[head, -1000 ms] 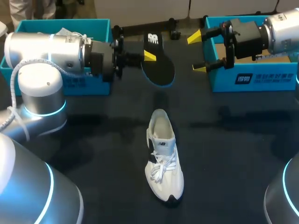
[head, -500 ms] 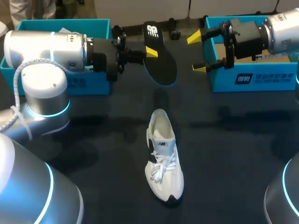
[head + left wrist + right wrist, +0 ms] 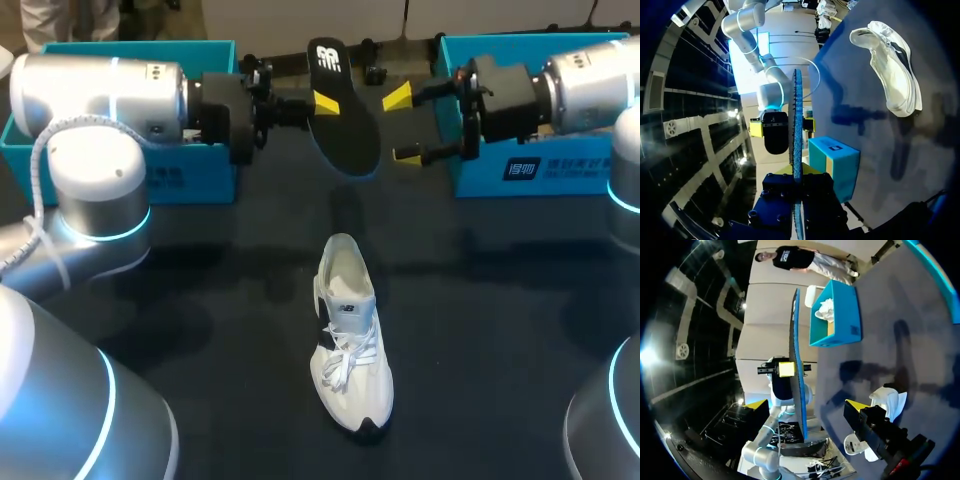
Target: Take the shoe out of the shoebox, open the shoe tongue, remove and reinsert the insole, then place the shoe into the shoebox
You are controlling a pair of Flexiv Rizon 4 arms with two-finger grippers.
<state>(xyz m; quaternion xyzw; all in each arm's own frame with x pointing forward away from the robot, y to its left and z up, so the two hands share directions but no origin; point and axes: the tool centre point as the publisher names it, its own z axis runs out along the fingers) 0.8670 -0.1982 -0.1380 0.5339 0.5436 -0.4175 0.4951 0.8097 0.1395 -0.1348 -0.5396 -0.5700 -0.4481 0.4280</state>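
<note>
Left claw: clamped on one long edge of the insole, holding it in the air over the counter's far edge, near the middle.
Insole: black with a blue rim, clear of the counter and tilted. Both wrist views see it edge-on as a thin blue line.
Right claw: fingers spread wide with nothing gripped. It is just beside the insole, facing the left claw. In the right wrist view the insole stands ahead of this claw's two yellow tips, and touches neither.
Shoe: white, upright on its sole in the middle of the counter. The toe points to the near edge, the heel opening faces the far edge, and the laces are loose.
Left shoebox: teal, open, at the far left corner, behind the left arm.
Right shoebox: teal, open, at the far right corner, partly hidden by the right arm.
Counter: dark and matte.
</note>
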